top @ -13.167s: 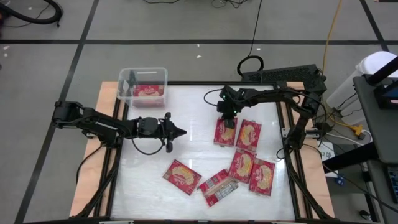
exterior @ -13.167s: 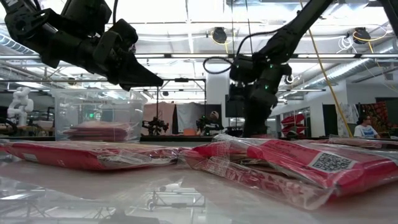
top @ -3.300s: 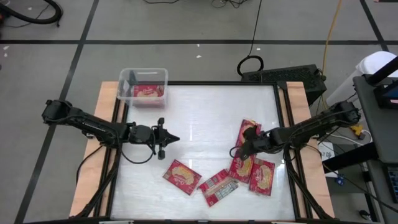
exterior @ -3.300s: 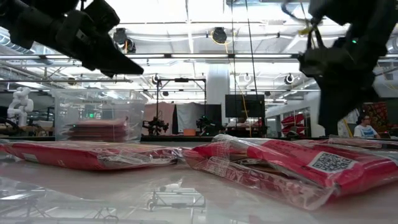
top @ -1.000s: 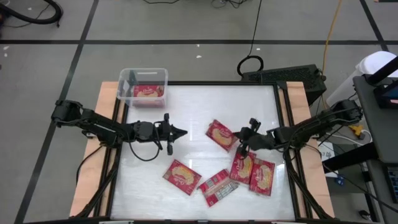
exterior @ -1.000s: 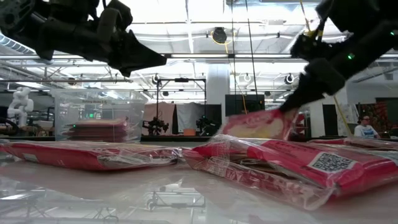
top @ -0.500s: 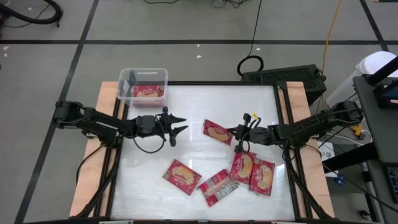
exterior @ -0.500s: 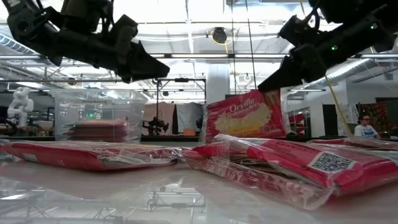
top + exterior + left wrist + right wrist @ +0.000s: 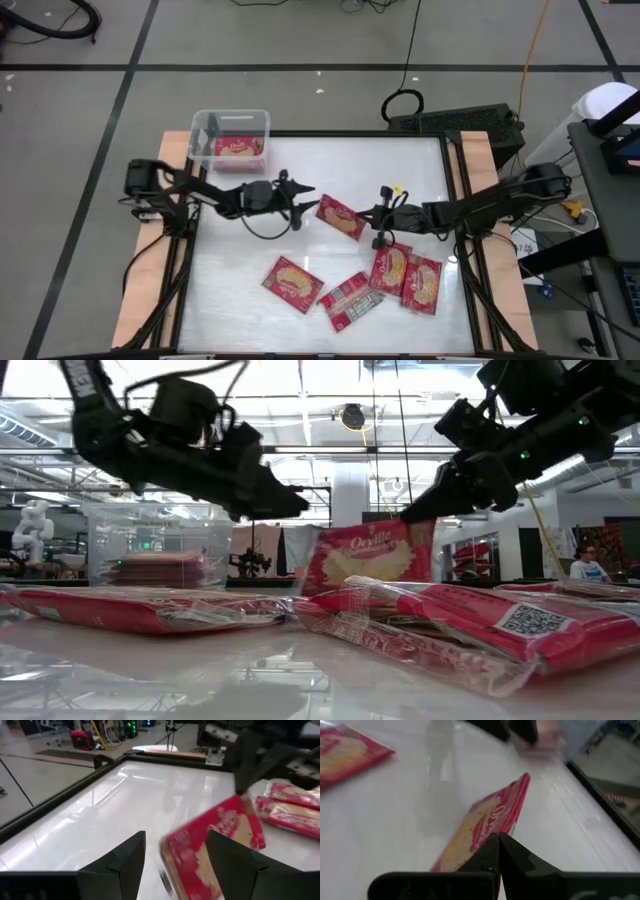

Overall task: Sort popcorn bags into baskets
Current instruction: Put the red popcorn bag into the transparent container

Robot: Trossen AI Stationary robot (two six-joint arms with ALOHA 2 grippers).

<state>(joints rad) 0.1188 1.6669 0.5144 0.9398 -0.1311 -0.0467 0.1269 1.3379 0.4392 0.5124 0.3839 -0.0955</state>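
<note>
My right gripper (image 9: 374,219) is shut on a red popcorn bag (image 9: 340,217) over the table's middle; in the low view the bag (image 9: 368,560) stands nearly on edge, picture face toward the camera. My left gripper (image 9: 306,205) is open, pointing at the bag's free end from the table's left. In the left wrist view the bag (image 9: 202,852) shows between its two spread fingers; whether they touch it, I cannot tell. The clear basket (image 9: 205,125) at the far left corner holds several bags (image 9: 238,147) lying flat. My right gripper pinches the bag's end (image 9: 487,832) toward the table's right between its two fingers. The fingers come nearly level from the table's right, slanting slightly down. The bag hangs tilted below the fingertips (image 9: 418,512); other bags in front hide its lower edge in the low view.
Several more red bags lie flat near the front: one (image 9: 293,283) at centre-left, one print side up (image 9: 352,300), two (image 9: 390,265) (image 9: 422,283) under the right arm. A dark frame (image 9: 300,133) rims the white tabletop.
My right gripper has carried the bag toward the table's left, and the bag has tipped up onto its edge. My left gripper has gone toward the table's right and a little down, up to the bag, and has opened.
</note>
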